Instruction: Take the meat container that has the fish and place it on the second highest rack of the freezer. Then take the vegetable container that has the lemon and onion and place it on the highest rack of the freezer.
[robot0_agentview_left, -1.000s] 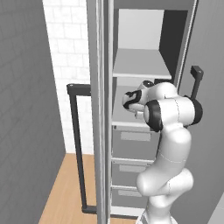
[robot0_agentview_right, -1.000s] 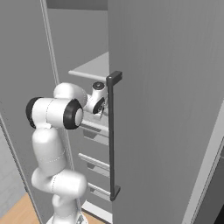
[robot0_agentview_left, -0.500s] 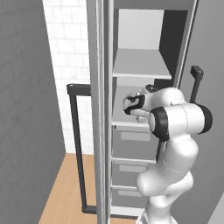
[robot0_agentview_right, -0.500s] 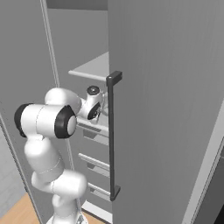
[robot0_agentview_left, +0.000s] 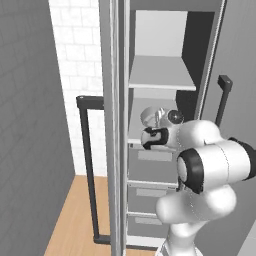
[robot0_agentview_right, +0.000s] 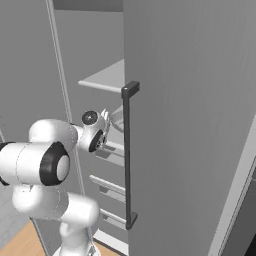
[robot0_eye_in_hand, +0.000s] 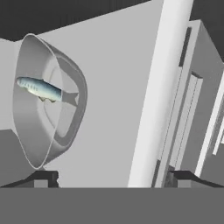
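Arm elbow sits nearest in both base views, wrist reaching into the open freezer (robot0_agentview_left: 165, 75). Jaws (robot0_eye_in_hand: 109, 177) spread wide, nothing between the two dark tips (hand view is rolled sideways). Just past the tips: the meat container (robot0_eye_in_hand: 48, 100) sits on a white inner shelf (robot0_eye_in_hand: 113, 87), apart from the jaws, with the fish (robot0_eye_in_hand: 39, 89) lying inside it. In the left base view the gripper (robot0_agentview_left: 152, 137) hangs at that shelf's front edge, grey drawers (robot0_agentview_left: 150, 172) below it, the highest rack (robot0_agentview_left: 160, 72) above. Neighbouring door (robot0_agentview_right: 190, 125) with its dark bar handle (robot0_agentview_right: 129, 155) stands shut, close on the arm's right. Left of the cabinet: a second dark handle (robot0_agentview_left: 87, 165), white tile wall (robot0_agentview_left: 75, 60) beyond.
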